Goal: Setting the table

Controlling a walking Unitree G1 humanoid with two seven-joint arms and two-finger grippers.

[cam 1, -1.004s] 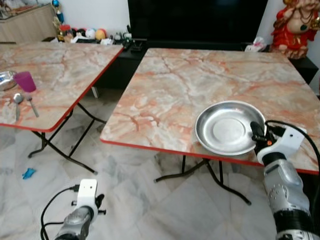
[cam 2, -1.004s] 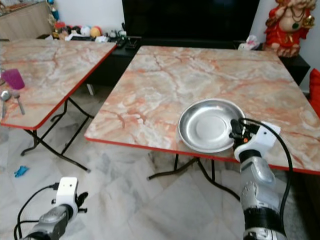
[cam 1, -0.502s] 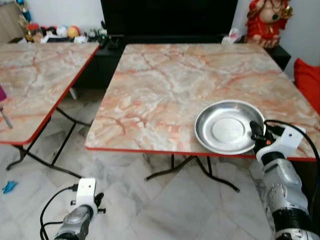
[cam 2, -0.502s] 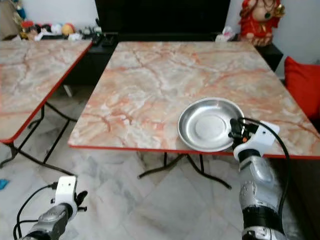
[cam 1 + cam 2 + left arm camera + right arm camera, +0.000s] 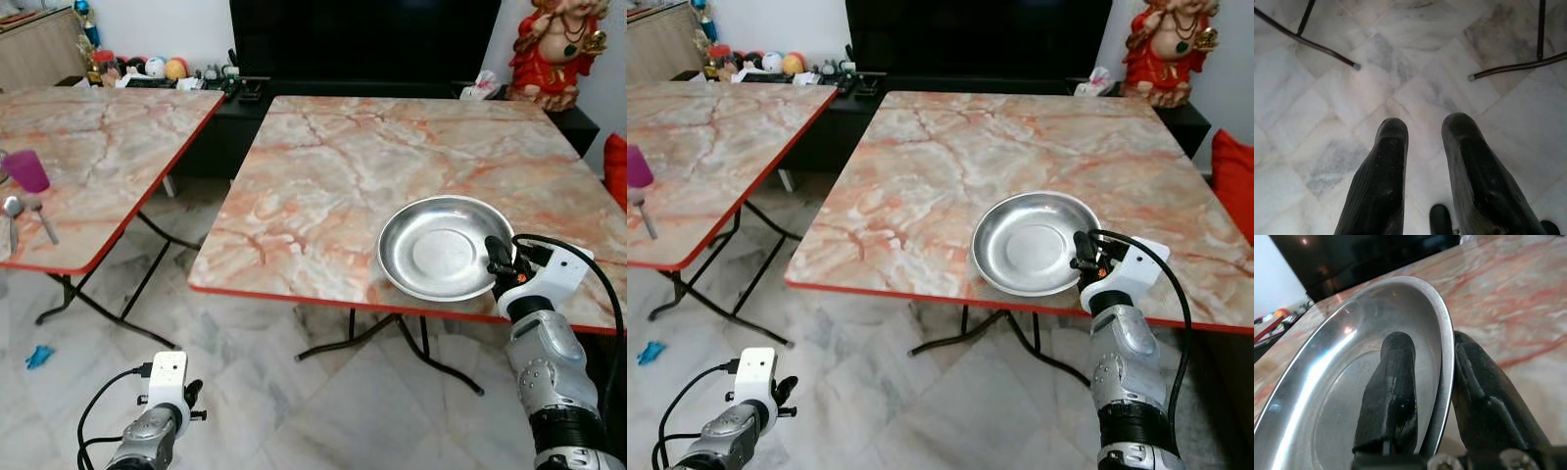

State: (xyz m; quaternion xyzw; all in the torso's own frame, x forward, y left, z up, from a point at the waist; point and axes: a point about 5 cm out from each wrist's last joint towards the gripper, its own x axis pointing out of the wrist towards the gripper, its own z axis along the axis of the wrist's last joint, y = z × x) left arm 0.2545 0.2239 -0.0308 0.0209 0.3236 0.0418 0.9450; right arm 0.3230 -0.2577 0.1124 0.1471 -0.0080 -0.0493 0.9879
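the steel plate point(image 5: 437, 247) is clamped at its rim by the right pincer point(image 5: 1422, 396), probably for placing on the desk point(image 5: 343, 166); the left pincer point(image 5: 1425, 161) hangs empty, parted.

plate point(image 5: 441, 249) over right table point(image 5: 323, 186), near edge

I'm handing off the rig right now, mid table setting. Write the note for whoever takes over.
Right gripper: shut on the steel plate, one finger inside the rim, one outside. The plate is over the near right part of the marble table, by its red edge.
Left gripper: open, hanging idle over the floor.
On the side table to the left: a purple cup and spoons.
Done: plate brought to the table.
Left: release the plate, then fetch the cup and spoons.
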